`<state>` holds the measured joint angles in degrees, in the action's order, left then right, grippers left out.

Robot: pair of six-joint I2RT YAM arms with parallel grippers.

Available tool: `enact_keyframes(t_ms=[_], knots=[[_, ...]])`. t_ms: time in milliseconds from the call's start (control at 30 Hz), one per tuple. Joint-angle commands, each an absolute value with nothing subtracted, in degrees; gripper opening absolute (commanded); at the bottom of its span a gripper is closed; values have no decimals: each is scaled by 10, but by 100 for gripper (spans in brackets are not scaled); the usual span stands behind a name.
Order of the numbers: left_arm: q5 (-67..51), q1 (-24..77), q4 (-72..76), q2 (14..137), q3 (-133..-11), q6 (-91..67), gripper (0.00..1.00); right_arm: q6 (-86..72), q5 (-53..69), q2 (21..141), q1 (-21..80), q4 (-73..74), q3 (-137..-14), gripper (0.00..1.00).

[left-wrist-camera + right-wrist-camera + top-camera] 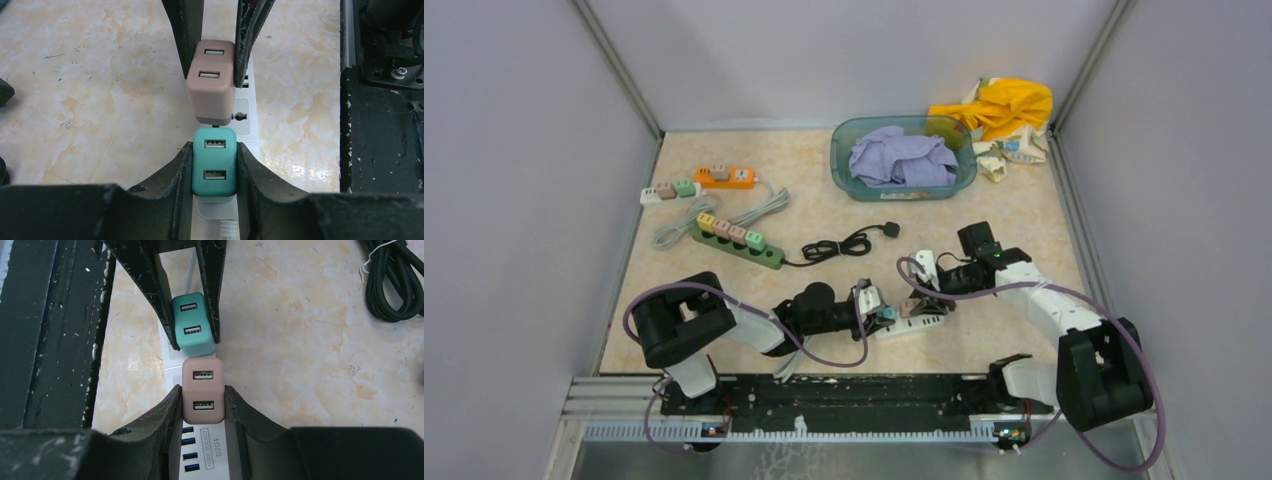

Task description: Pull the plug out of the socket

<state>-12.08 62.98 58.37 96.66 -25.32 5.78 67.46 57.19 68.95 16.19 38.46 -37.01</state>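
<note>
Annotator: Plugs first, top view. White power strip (911, 327) lies near the front edge of the table (824, 200), between the two arms. Teal plug (889, 314) stands on it and pink plug (911, 306) is held above it.

Checker: Grippers?

Annotator: Left gripper (879, 305) reaches in from the left at the teal plug, and right gripper (921, 298) from the right at the pink plug. Too small here to judge the jaws.

Checker: Other stuff?

Annotator: Green strip (739, 243), orange strip (724, 177) and short white strip (669, 190) at far left. Black cable (849, 243) mid-table. Basin (842, 160) with purple cloth (902, 157) at the back, yellow cloth (999, 105) beside it.

Checker: Left wrist view?

Annotator: Left fingers (177, 170) press both sides of the teal plug (214, 160), a narrow clamp. It sits on the strip. The pink plug (210, 82) is just beyond, between the right arm's fingers.

Checker: Pink one seated?

Annotator: No. It looks slightly tilted.

Checker: Right wrist view?

Annotator: Right fingers (167, 415) are clamped on the pink plug (202, 390), jaws narrow. The teal plug (191, 325) is just behind it in the left gripper's jaws. USB ports show on the strip (212, 455) below.
</note>
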Motion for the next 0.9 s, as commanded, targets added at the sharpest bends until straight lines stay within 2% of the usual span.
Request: enact_keyframes(t_ms=[0,200,367,467,633,867], knots=[[-121,630,515,985,-238,50,0,613,595,670,149,336,-405,0],[-114,630,513,986,-241,48,0,531,592,661,76,322,-428,0],[-107,630,514,986,-239,46,0,324,517,658,-6,186,-425,0],[-105,630,516,985,-238,45,0,225,494,689,-71,142,-437,0],[-100,630,525,980,-230,42,0,88,534,769,-188,96,-467,0],[-90,630,536,980,-224,38,0,2,446,873,-197,38,-537,2]])
